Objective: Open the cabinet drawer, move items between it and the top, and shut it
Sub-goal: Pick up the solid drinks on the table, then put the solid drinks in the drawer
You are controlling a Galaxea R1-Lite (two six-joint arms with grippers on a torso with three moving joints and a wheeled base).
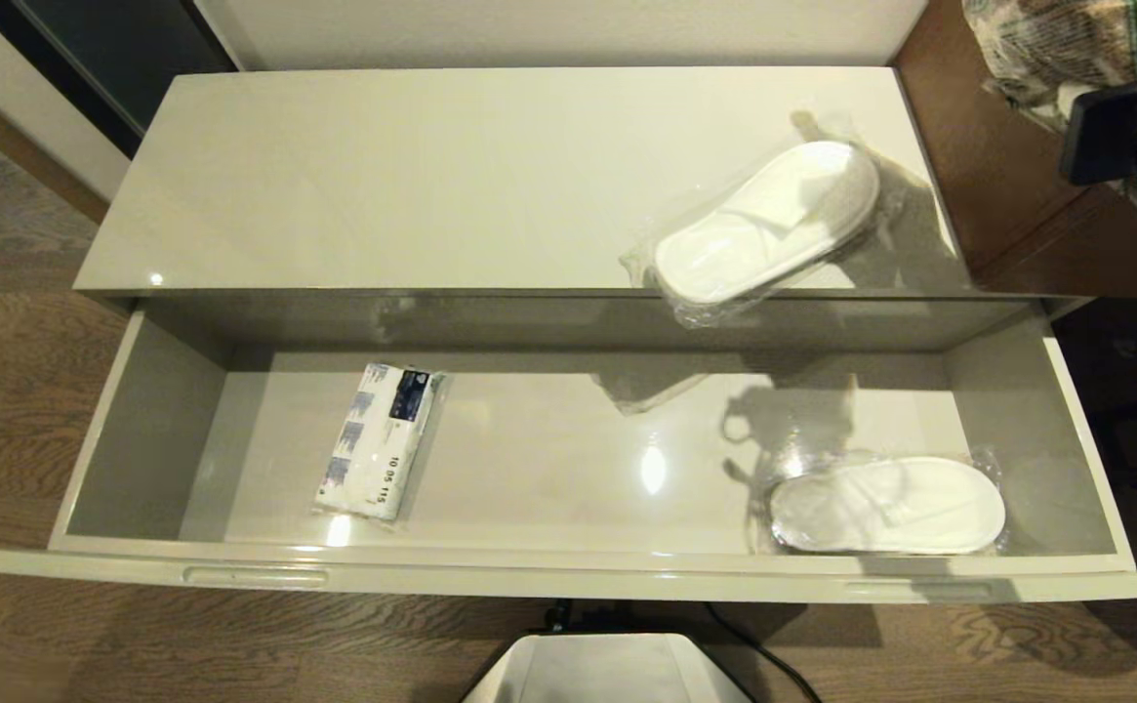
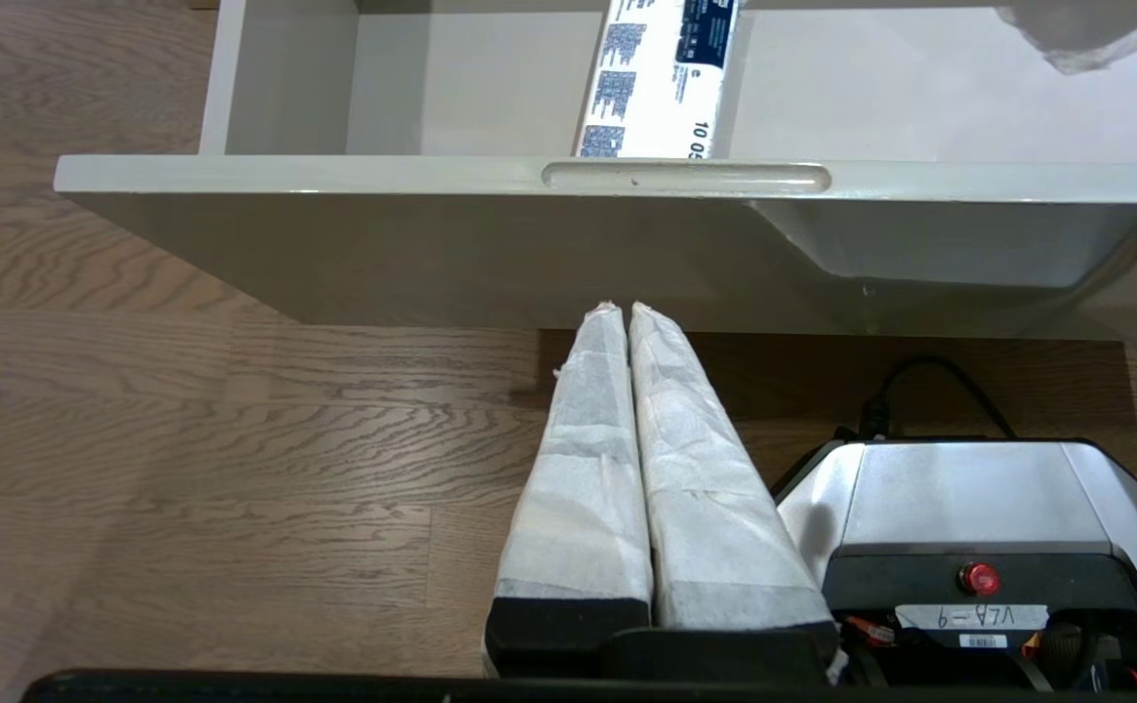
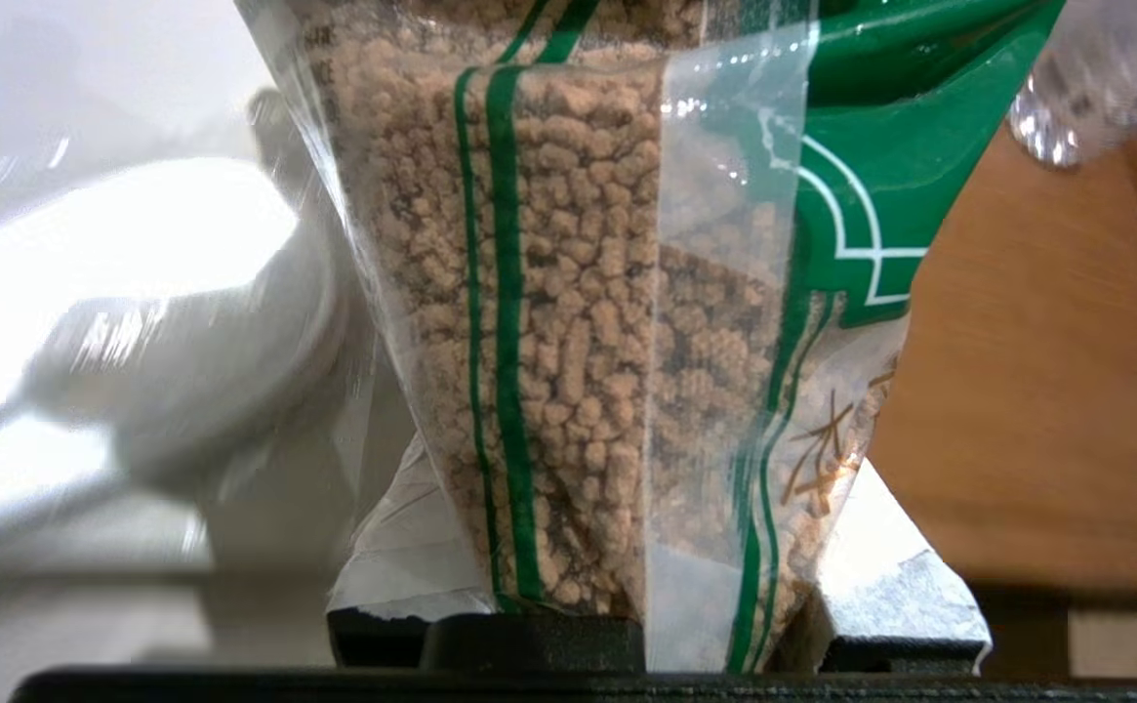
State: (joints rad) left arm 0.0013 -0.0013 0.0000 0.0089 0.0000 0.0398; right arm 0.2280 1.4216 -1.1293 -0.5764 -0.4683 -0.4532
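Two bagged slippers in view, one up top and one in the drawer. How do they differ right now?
The slippers on the top lie slanted, their bag hanging over the front edge of the top; the slippers in the drawer lie lengthwise along the front wall of the cabinet drawer, near its right end. The upper pair is a level higher, the lower sits on the drawer floor. Both are flat, white and sealed in clear plastic.

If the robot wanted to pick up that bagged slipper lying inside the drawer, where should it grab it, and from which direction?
Probably from straight above, since the drawer's walls block any sideways approach. The bagged slipper lies flat on the drawer floor near the front right corner, so its low profile offers little to pinch. The loose, crinkled plastic at its left end looks the easiest part to close fingers on.
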